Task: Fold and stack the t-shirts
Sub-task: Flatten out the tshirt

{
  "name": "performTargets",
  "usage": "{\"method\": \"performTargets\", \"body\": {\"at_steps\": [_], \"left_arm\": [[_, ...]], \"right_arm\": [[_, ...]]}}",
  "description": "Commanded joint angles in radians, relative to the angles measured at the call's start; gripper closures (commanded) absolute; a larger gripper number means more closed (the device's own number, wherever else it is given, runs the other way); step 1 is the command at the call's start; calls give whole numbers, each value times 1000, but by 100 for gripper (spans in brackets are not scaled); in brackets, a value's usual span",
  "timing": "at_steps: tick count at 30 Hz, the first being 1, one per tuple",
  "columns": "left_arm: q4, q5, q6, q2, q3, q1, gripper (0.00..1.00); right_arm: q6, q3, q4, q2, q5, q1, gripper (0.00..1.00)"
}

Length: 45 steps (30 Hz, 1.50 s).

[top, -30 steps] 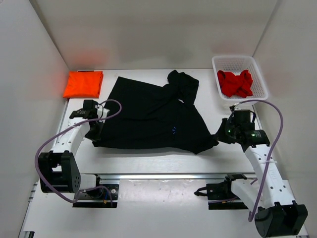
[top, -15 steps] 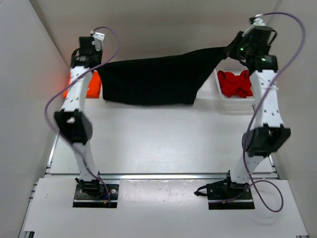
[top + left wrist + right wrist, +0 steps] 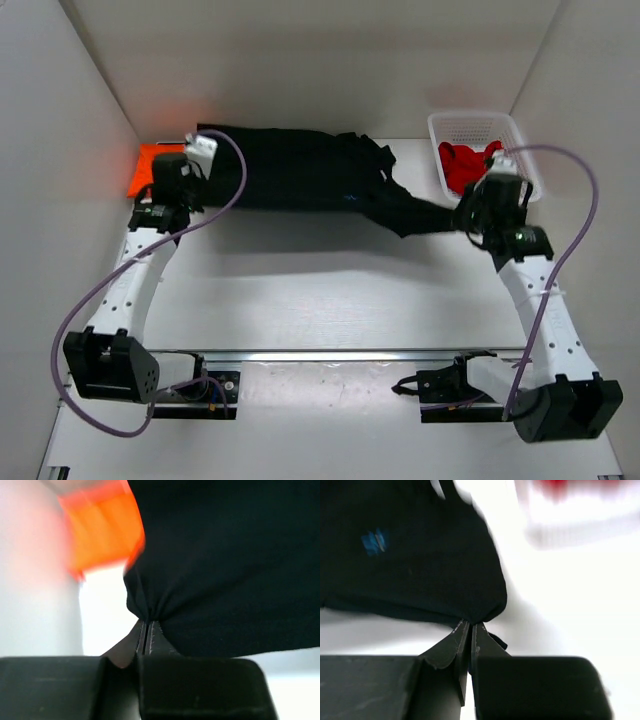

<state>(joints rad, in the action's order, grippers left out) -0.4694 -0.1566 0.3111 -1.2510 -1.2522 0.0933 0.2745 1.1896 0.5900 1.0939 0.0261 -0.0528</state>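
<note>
The left gripper (image 3: 145, 626) and right gripper (image 3: 470, 626) each pinch the black shirt (image 3: 300, 172), stretched over the far table (image 3: 300, 290); the orange shirt (image 3: 143, 168) lies folded beside it, the red shirt (image 3: 462, 166) crumpled in its basket (image 3: 480, 118).

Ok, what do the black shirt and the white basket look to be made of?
The black t-shirt looks like soft matte cloth, probably knit cotton or similar: it drapes in loose folds and puckers where the left claw pinches it. The white basket looks like rigid moulded plastic: its open mesh walls hold their shape. Its sheen is hard to judge from here.
</note>
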Motion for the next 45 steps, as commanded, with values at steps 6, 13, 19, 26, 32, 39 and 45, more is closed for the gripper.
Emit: {"method": "performTargets", "body": {"at_steps": [6,13,19,26,32,39,45], "left_arm": [[-337,46,42,25,344,-4,100],[-448,2,65,25,485,-46,100],[-477,-37,72,15,412,-58,100],[-589,-83,140,85,424,-92,100],[-644,-117,169,151,410,-173,100],[-609,-112,117,139,442,-161,100],[-453,-208,106,85,438,-153,100]], "right_arm": [[201,-410,208,-229,-15,-148,100],[315,-596,304,-377,-216,-33,100],[247,-484,359,-322,-279,91,100],[265,-282,632,-384,-189,62,100],[218,60,763,-371,-190,143,100],[184,-96,647,-310,-265,174,100],[181,-267,333,-188,-311,-33,100]]}}
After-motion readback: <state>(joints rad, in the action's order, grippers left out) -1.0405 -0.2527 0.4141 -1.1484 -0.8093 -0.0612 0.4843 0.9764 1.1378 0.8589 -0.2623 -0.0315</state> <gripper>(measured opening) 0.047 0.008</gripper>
